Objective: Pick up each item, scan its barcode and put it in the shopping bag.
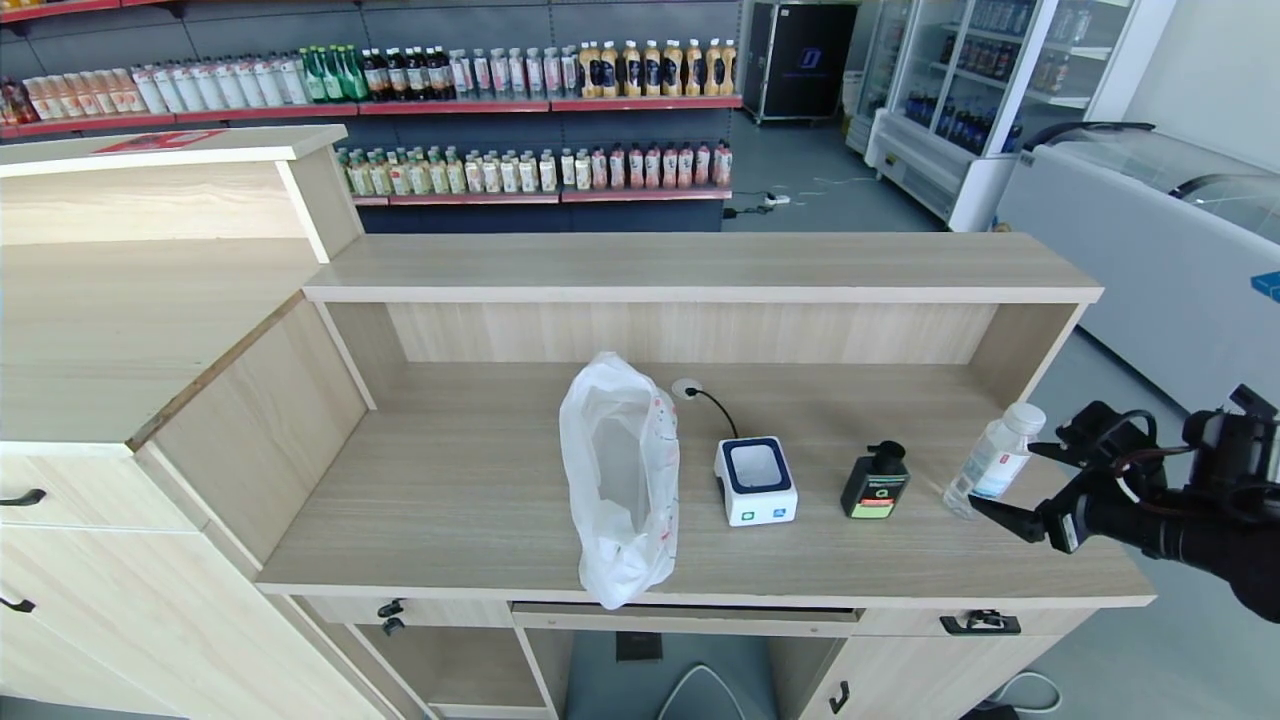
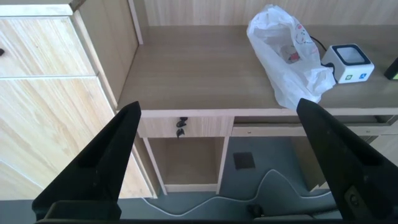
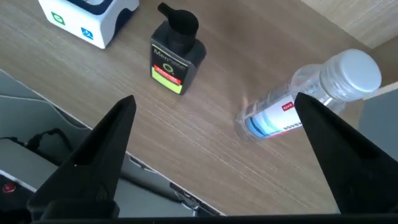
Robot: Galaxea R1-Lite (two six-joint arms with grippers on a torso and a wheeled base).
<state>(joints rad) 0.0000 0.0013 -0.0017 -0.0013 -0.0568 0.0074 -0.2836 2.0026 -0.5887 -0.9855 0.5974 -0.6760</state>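
On counter [image 1: 450, 500], one bag [image 1: 620, 470], one scanner [image 1: 756, 480], one pump bottle [image 1: 875, 485], one clear bottle [image 1: 993, 462]

Wooden counter [image 1: 480, 480] before stocked shelves [image 1: 540, 105], fridges [image 1: 960, 90].

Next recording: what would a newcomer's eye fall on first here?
The white shopping bag stands open at the middle of the wooden counter, with the scanner just to its right. Further right stand a dark pump bottle and a clear bottle near the counter's right edge. The right gripper hangs beside the clear bottle, fingers open.
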